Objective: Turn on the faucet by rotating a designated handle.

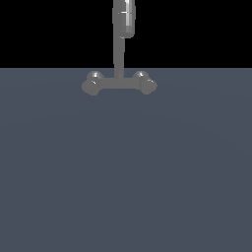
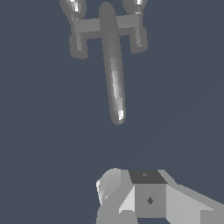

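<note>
The faucet point(image 1: 119, 82) is grey metal and T-shaped. It stands at the far middle of the exterior view, with a thin upright pipe and a shiny cylindrical head point(image 1: 124, 17). Its crossbar ends in a rounded knob on the exterior view's left point(image 1: 92, 83) and one on the right point(image 1: 146, 84). The wrist view shows the faucet point(image 2: 113, 74) from above, with both knob ends point(image 2: 78, 41) point(image 2: 138, 37). My gripper point(image 2: 146, 190) shows only in the wrist view, as white-grey finger parts with a dark pad. It is well apart from the faucet and holds nothing. Its opening is hidden.
The faucet stands on a flat blue-grey surface point(image 1: 126, 172) with a black background behind it. No other objects are in view.
</note>
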